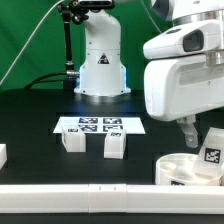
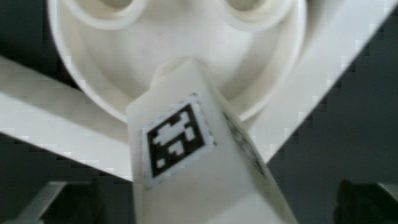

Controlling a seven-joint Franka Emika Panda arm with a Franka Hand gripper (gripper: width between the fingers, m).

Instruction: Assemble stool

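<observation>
So the seat [image 1: 188,168] is sitting on the black table [image 1: 40,125] down at the exterior view's right, right at the front edge by the white rail [image 1: 100,195]. There's a leg [image 1: 212,147] standing in or on the seat, tilted a bit, with its tag facing the camera. From the wrist view that leg [image 2: 196,150] runs right up the middle, tag up, with the seat [image 2: 178,45] behind it and two round pockets showing near the rim.

The gripper [image 1: 187,130] hangs just above the seat, right beside the leg. Fingers are spread wide, but not all the way, and I don't see them clamped on anything. In the wrist view the fingers [image 2: 45,205] are only dark blurs on either side of the leg, well apart from it. Whether a pad touches the leg, can't tell.

Two more legs [image 1: 71,141] [image 1: 115,145] stand off to the exterior view's left of the seat, just in front of the marker board [image 1: 100,125]. Another white block [image 1: 3,155] is way out left of the seat, cut off by the edge. The robot base [image 1: 100,65] is behind the board.
</observation>
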